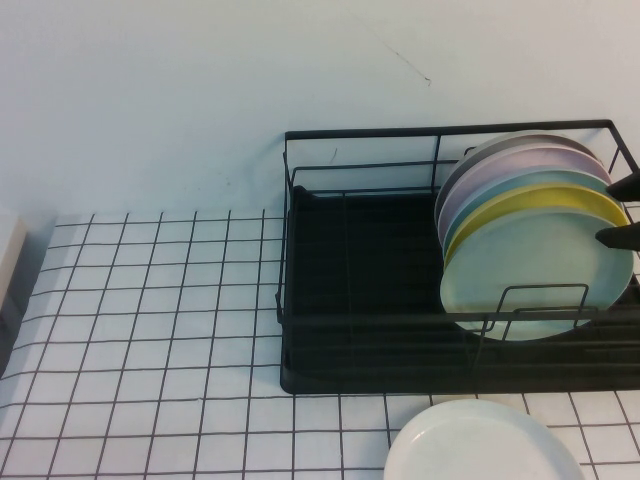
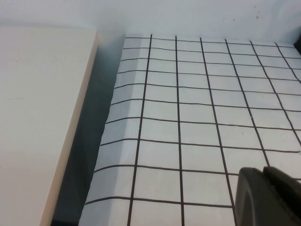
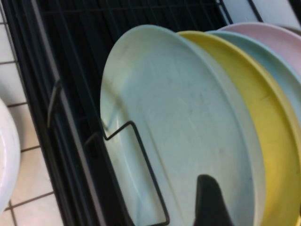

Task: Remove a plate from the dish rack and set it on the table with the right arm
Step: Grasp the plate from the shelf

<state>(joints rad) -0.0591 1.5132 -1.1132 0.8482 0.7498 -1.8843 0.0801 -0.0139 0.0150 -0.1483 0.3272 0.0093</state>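
The pale mint-green plate stands on edge at the front of a row of plates in the black wire dish rack, at the rack's right end. A yellow plate stands right behind it. My right gripper is at the plates' right edge, open, with one fingertip in front of the mint plate and the other further back. The right wrist view shows the mint plate close up with one black finger over its face; the other finger is hidden. My left gripper is shut, low over the gridded table.
Light blue, lilac and grey plates stand behind the yellow one. A white plate lies on the table just in front of the rack. A beige block sits at the table's left edge. The rack's left half holds no plates.
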